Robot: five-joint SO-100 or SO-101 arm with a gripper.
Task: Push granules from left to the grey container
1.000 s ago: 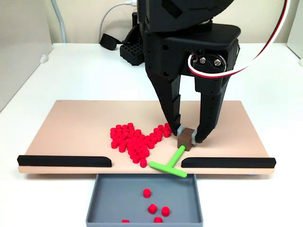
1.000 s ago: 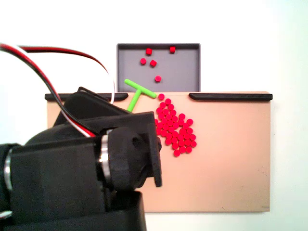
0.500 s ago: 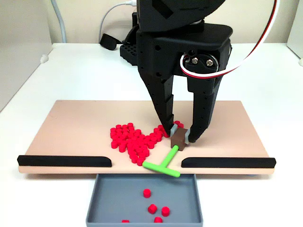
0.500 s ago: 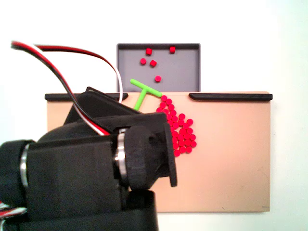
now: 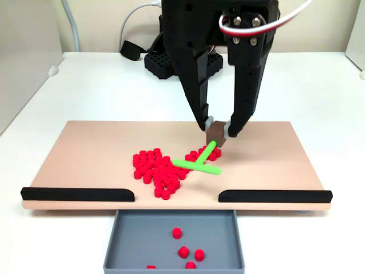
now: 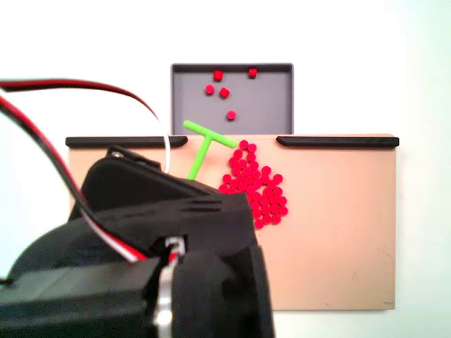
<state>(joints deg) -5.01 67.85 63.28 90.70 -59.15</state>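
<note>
Hand [image 5: 218, 133] clamped on brown block of green pusher [image 5: 197, 165], lifted over tan board [image 5: 85, 154], granules [image 5: 154, 171] heaped mid-board, few inside grey container [image 5: 131, 242] at front edge.

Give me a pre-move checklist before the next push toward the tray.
1. Grip: gripper shut on the brown block of the green pusher: ok.
2. Pusher behind the granules, on the side away from the grey container: not ok, its crossbar sits beside the heap.
3. Pusher touching the tan board: cannot tell.
4. Gap between the black strips open: ok.
5. Container has room, a few pellets inside: ok.
</note>
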